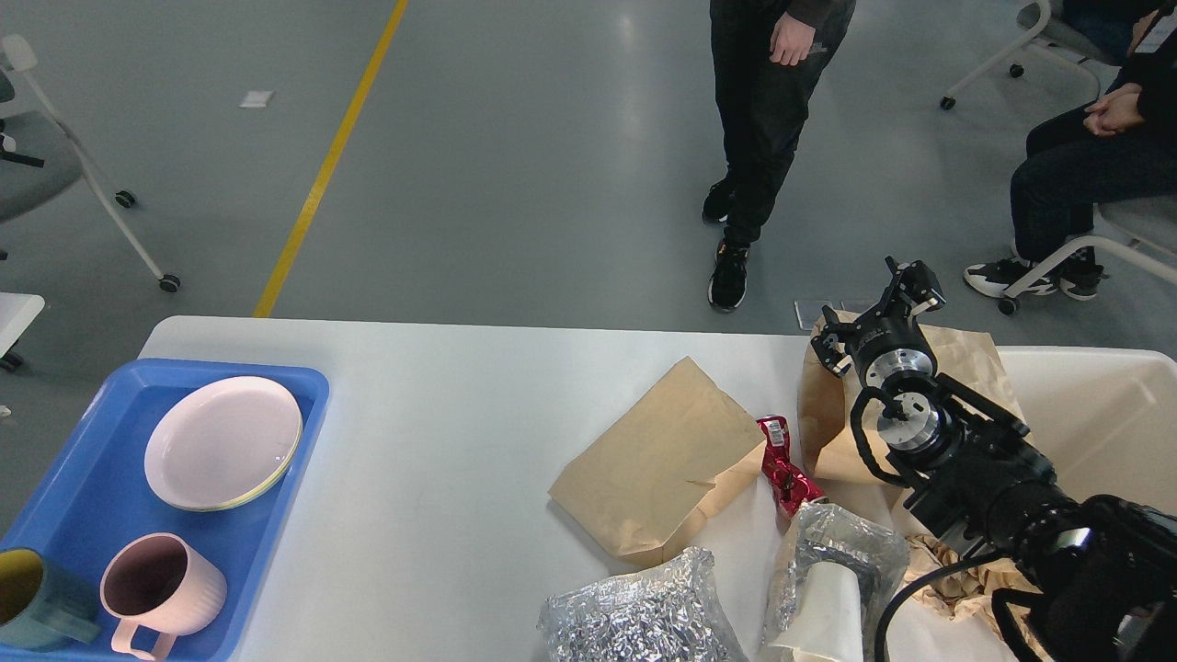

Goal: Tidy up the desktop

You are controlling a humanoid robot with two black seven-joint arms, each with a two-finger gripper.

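The white desktop (441,423) spans the view. On its right half lie a flat brown paper bag (657,460), a crumpled red wrapper (783,469), a crumpled foil bag (634,616) and a second foil wrap around a white cup (832,575). My right gripper (872,317) sits at the table's far right edge with its fingers spread apart and nothing visibly between them. Right behind it another brown paper bag (965,363) leans at the rim of the cream bin (1094,414). My left gripper is out of view.
A blue tray (55,515) at the front left holds a pink plate (223,441), a pink mug (158,588) and a teal mug (28,598). Crumpled brown paper (956,575) lies under my right arm. A person (763,138) stands beyond the far edge.
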